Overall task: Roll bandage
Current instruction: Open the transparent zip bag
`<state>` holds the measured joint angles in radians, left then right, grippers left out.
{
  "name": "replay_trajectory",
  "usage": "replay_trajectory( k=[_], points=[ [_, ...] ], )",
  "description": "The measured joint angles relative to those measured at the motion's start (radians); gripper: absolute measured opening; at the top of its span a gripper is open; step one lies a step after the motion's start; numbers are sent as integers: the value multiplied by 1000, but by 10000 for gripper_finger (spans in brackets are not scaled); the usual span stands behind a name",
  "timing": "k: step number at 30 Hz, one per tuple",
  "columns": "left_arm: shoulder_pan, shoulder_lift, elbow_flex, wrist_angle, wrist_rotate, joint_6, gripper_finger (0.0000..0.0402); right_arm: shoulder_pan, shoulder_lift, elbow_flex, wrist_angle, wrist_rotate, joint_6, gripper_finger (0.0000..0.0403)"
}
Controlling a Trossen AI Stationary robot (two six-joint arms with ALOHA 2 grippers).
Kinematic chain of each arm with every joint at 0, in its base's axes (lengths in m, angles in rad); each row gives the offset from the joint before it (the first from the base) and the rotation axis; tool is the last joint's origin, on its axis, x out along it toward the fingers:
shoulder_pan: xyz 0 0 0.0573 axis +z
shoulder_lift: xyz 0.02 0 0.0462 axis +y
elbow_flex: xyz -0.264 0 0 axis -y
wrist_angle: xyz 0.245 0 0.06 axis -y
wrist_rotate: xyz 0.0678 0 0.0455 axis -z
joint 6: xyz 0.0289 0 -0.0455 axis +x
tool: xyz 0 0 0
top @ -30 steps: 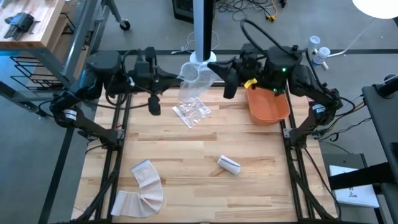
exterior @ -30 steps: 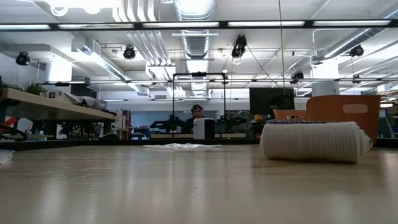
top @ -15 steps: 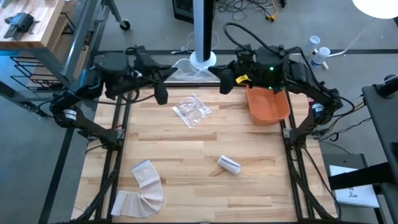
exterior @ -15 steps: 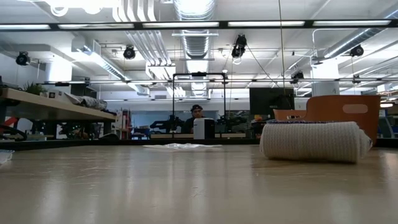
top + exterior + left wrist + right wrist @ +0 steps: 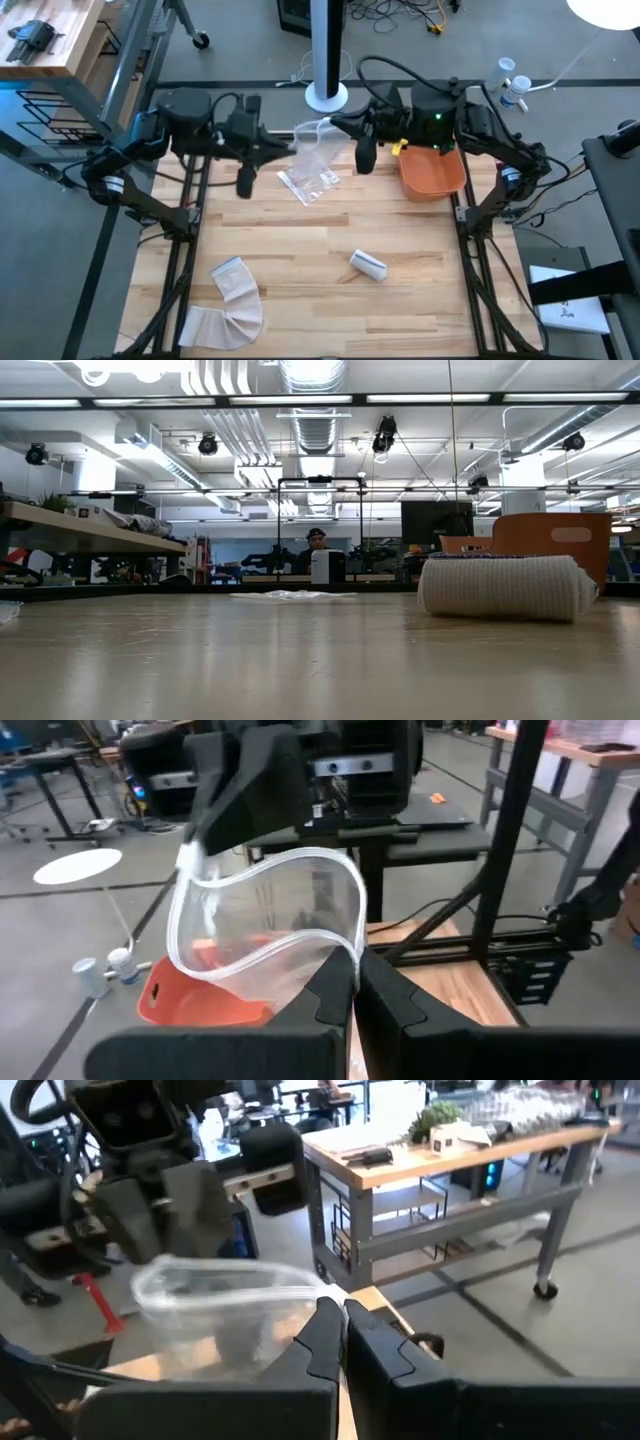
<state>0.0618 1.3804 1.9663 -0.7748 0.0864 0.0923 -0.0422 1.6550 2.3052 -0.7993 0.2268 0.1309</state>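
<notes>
Both hands, left and right, pinch a bag's rim open at upper centre; it may slip or tear, while the rolled bandage lies lower centre on the counter.

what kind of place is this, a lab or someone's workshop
Most likely a robotics lab or industrial workspace. The low view shows exposed ceiling ducts and strip lighting over a large open hall; the right wrist view shows a metal-legged workbench; the high view shows a wooden table framed by two arm mounts.
</notes>
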Motion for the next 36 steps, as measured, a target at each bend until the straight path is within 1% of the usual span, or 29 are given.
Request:
replay_trajectory(
  k=[2, 5, 7, 9, 16, 20, 25, 31, 36],
  points=[
    [0, 1, 0, 0, -8, -10, 0, 5, 0, -2, -4, 0, -33, 0],
    [1, 4, 0, -8, -93, -38, 0, 7, -1, -7, -38, 0, -26, 2],
    [1, 3, 0, -16, -149, -52, 0, 7, 0, -8, -62, -5, -7, 11],
    [1, 0, 0, -32, -171, -61, 0, 7, 0, -9, -78, -30, 12, 28],
    [3, 46, 0, -81, -173, -68, 0, 7, 0, -28, -98, -52, 28, 101],
    [14, 53, 0, -124, -173, -70, 0, 7, -22, -27, -164, -52, 30, 141],
    [30, 57, -1, -133, -174, -72, 0, 7, -53, -27, -259, -52, 48, 187],
    [38, 67, -11, -128, -174, -74, 0, 7, -75, -27, -328, -52, 51, 231],
    [38, 84, -43, -134, -174, -82, 0, 7, -102, -31, -364, -52, 14, 260]
  ],
)
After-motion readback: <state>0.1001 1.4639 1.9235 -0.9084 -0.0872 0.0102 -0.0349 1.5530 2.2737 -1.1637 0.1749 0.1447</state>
